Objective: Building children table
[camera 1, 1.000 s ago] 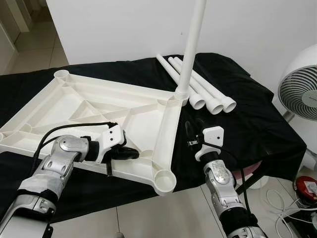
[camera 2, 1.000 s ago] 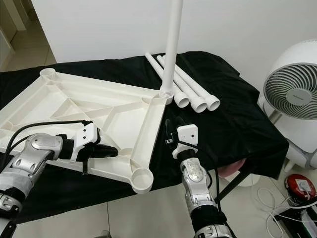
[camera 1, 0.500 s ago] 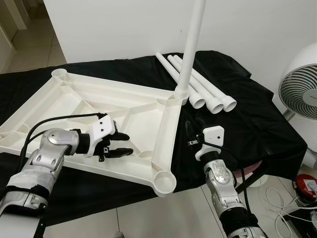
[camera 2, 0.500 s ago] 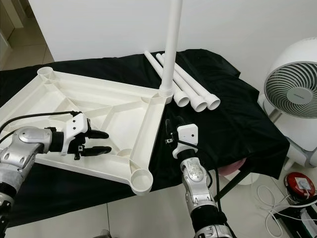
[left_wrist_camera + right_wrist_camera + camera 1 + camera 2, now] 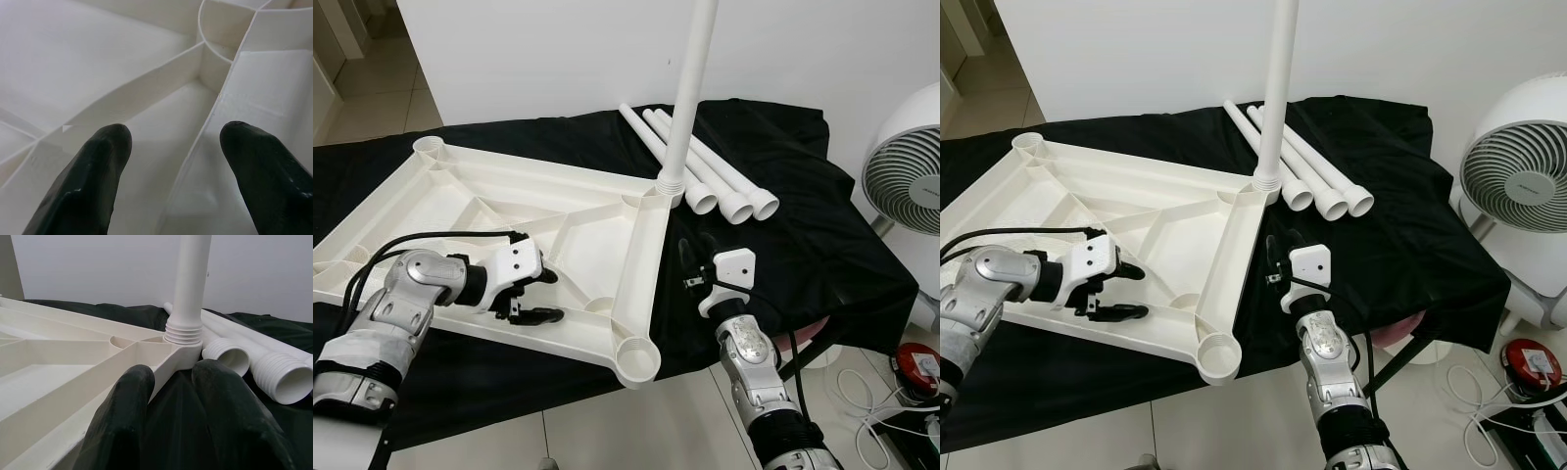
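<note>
A white plastic tabletop [image 5: 509, 196] lies upside down on a black-draped surface, ribs facing up. One white leg [image 5: 690, 88] stands upright in its far right corner socket. Three loose legs [image 5: 715, 176] lie side by side behind that corner. My left gripper [image 5: 553, 296] is open over the ribs by the tabletop's near edge, its fingers [image 5: 93, 171] either side of a rib without gripping it. My right gripper [image 5: 693, 257] sits low over the cloth just right of the tabletop's right rail, partly open and empty, pointing at the standing leg [image 5: 190, 284].
An empty corner socket [image 5: 637, 359] overhangs the surface's near edge; another socket [image 5: 433, 148] is at the far left. A white fan [image 5: 906, 186] stands to the right. Cables and a red object [image 5: 922, 364] lie on the tiled floor below it.
My left gripper, shut at the tabletop's near edge a second ago, has opened and drawn back slightly to the left. The right arm has not moved.
</note>
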Robot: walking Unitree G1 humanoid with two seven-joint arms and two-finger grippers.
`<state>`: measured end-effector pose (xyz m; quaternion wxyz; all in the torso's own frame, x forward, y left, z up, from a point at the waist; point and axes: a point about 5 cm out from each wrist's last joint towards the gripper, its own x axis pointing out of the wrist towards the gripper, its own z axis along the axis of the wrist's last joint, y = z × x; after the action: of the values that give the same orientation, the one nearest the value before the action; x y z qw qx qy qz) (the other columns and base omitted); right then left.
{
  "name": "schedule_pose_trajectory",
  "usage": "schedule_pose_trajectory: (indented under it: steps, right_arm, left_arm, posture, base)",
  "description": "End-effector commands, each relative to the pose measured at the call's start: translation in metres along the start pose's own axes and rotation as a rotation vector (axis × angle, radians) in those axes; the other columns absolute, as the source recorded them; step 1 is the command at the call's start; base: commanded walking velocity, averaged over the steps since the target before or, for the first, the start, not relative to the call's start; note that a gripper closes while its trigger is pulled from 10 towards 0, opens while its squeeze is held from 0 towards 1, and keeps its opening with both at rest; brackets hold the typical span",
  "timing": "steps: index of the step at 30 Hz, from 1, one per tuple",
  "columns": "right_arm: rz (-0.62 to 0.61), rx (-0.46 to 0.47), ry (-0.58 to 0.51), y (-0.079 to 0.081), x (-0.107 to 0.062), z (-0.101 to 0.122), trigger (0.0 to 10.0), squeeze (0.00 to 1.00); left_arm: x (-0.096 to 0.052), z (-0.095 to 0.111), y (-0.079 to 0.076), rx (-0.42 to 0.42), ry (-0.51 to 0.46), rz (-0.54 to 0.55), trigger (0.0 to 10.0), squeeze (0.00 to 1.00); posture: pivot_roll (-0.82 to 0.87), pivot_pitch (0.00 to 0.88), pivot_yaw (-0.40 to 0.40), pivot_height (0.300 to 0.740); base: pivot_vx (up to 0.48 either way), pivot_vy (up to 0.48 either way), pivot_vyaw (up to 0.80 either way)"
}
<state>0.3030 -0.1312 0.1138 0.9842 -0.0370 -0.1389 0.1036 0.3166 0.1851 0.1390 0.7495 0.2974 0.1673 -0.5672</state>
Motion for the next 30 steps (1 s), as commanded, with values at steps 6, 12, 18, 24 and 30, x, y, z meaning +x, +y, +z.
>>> schedule_pose_trajectory:
  steps: [6,12,18,24,30]
  right_arm:
    - [0.001,-0.003,0.015,0.001,-0.002,-0.002,10.0,0.0]
    - [-0.002,0.002,0.017,0.002,-0.003,-0.002,10.0,0.0]
    - [-0.005,0.002,0.018,0.002,-0.003,-0.002,10.0,0.0]
    - [-0.004,0.005,0.019,0.002,-0.002,-0.002,10.0,0.0]
    - [-0.002,0.005,0.019,0.003,-0.002,-0.002,10.0,0.0]
  left_arm:
    - [0.011,-0.017,0.002,-0.098,0.109,0.122,10.0,0.0]
    - [0.013,-0.018,0.009,-0.112,0.141,0.22,10.0,0.0]
    - [0.011,-0.017,0.014,-0.124,0.151,0.278,0.0,0.0]
    - [0.011,-0.017,0.013,-0.125,0.158,0.285,0.0,0.0]
    - [0.01,-0.015,0.015,-0.126,0.157,0.294,0.0,0.0]
  posture:
    - [0.01,0.0,0.018,0.74]
    - [0.01,0.011,0.018,0.74]
    - [0.01,0.013,0.019,0.74]
    - [0.02,0.013,0.017,0.74]
    - [0.02,0.013,0.017,0.74]
  base:
    - [0.0,0.0,0.0]
    - [0.0,0.0,0.0]
    - [0.0,0.0,0.0]
    - [0.0,0.0,0.0]
    - [0.0,0.0,0.0]
